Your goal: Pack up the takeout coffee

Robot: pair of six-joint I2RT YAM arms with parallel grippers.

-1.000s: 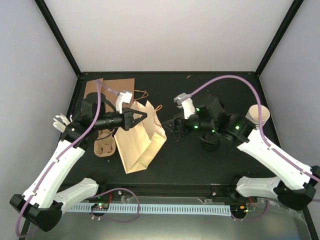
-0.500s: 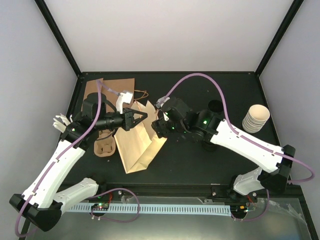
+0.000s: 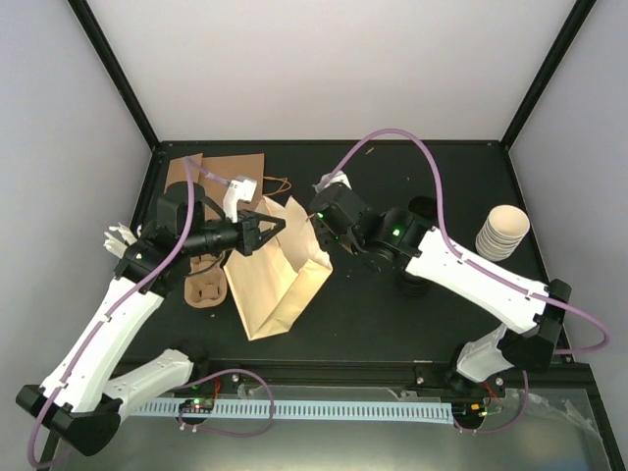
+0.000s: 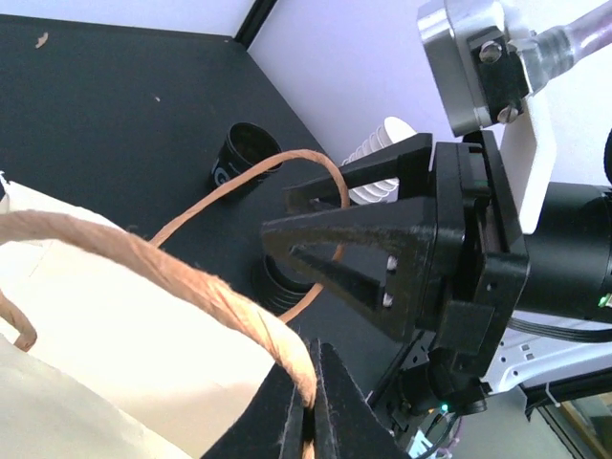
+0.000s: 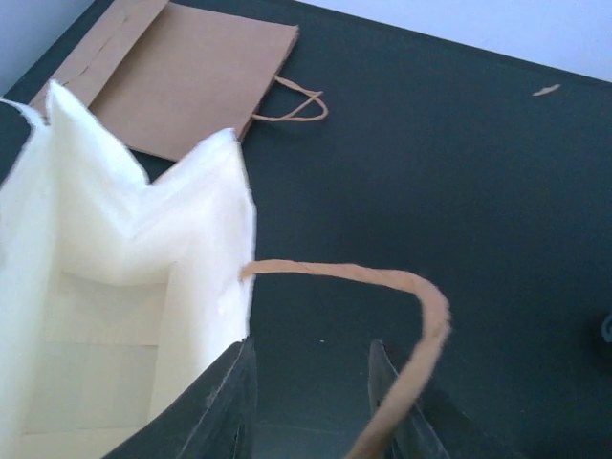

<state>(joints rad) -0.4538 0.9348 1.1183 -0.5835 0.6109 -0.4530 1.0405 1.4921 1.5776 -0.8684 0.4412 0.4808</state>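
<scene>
Bag-opening step. Left gripper [image 4: 308, 406] is clamped on the rope handle [image 4: 191, 277]. Right gripper [image 5: 311, 402] has its fingers apart around the second handle [image 5: 382, 279] at the bag [image 3: 270, 285] rim. Paper cup [image 3: 502, 231] sits stacked far right, well apart. Next, probably: spread the mouth, then fetch the cup.

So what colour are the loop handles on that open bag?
Tan-brown twisted cord handle, on a cream bag; clearest in the right wrist view.
</scene>
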